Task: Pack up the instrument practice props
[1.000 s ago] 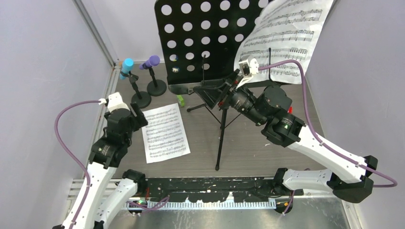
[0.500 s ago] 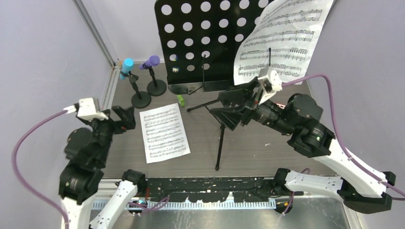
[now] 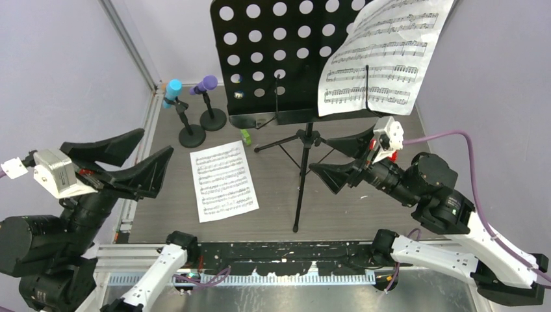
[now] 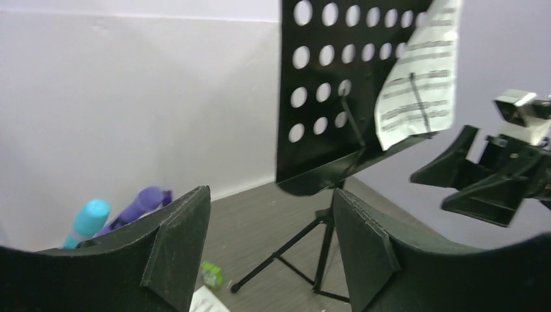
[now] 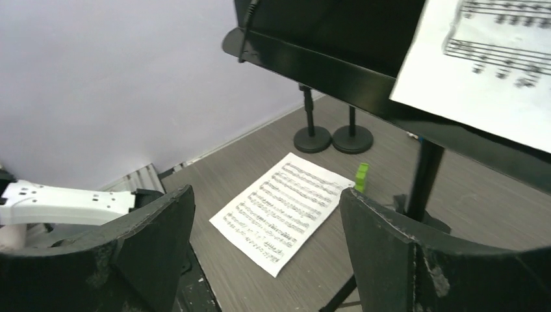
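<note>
The black perforated music rack [image 3: 279, 58] stands upright on its tripod legs [image 3: 300, 188] at the back middle. One white sheet-music page [image 3: 383, 55] rests on its right side, and another page [image 3: 223, 181] lies flat on the table. The cyan microphone [image 3: 173, 91] and purple microphone [image 3: 206, 84] sit in two round-based holders [image 3: 192, 135] at the back left. My left gripper [image 3: 154, 144] hangs open high over the left edge, holding nothing. My right gripper [image 3: 318, 154] stands open just right of the tripod post, apart from it. Nothing sits between the open jaws in either wrist view [image 4: 270, 190] [image 5: 266, 194].
A small green brick [image 3: 245, 136] lies between the flat page and the tripod. Purple walls close in the left, back and right. A metal rail [image 3: 144, 136] runs along the left side, and a black strip [image 3: 279, 250] borders the near edge.
My right gripper drew back to the right from the rack's post and opened wider. My left arm pulled back and rose toward the camera, away from the flat page.
</note>
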You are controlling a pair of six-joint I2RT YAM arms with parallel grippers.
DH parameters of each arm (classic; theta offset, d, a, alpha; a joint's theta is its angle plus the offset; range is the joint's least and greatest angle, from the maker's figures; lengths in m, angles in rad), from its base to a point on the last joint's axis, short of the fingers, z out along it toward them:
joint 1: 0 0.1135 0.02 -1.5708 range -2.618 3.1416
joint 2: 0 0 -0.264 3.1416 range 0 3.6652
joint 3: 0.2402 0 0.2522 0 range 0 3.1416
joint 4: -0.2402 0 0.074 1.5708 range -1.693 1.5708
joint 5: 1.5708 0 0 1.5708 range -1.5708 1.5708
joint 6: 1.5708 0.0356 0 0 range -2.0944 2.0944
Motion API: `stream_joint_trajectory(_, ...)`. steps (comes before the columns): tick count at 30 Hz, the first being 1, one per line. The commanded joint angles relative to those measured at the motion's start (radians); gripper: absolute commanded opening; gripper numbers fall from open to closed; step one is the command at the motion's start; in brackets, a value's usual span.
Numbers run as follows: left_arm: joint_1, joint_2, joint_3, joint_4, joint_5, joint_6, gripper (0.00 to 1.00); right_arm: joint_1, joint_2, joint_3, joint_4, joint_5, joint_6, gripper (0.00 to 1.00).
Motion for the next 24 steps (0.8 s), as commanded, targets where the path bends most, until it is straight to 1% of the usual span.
stream_joint_trajectory(1,0.048,0.104,0.069,0.107,0.259,-0.059,0.71,0.004,-0.046,-0.008,-0.032,0.129,-0.009,0.87)
stream_joint_trajectory(4,0.092,0.158,0.097,0.206,0.364,-0.134,0.72,0.003,-0.076,-0.022,-0.051,0.15,-0.018,0.89)
stream_joint_trajectory(7,0.129,0.199,0.11,0.324,0.428,-0.226,0.73,0.004,-0.112,-0.044,-0.046,0.172,-0.013,0.9)
stream_joint_trajectory(9,0.15,0.227,0.126,0.386,0.46,-0.289,0.73,0.004,-0.126,-0.051,-0.049,0.217,-0.009,0.9)
stream_joint_trajectory(13,0.164,0.284,0.141,0.465,0.463,-0.36,0.72,0.003,-0.136,-0.048,-0.075,0.287,0.004,0.9)
stream_joint_trajectory(16,0.165,0.329,0.17,0.478,0.462,-0.379,0.7,0.004,-0.14,-0.05,-0.088,0.292,0.008,0.91)
stream_joint_trajectory(18,0.154,0.353,0.184,0.488,0.456,-0.388,0.7,0.004,-0.14,-0.05,-0.093,0.291,0.008,0.91)
stream_joint_trajectory(20,0.115,0.374,0.199,0.49,0.444,-0.37,0.7,0.004,-0.137,-0.05,-0.098,0.292,0.007,0.91)
stream_joint_trajectory(24,-0.014,0.406,0.234,0.421,0.381,-0.271,0.7,0.004,-0.134,-0.051,-0.104,0.294,0.007,0.91)
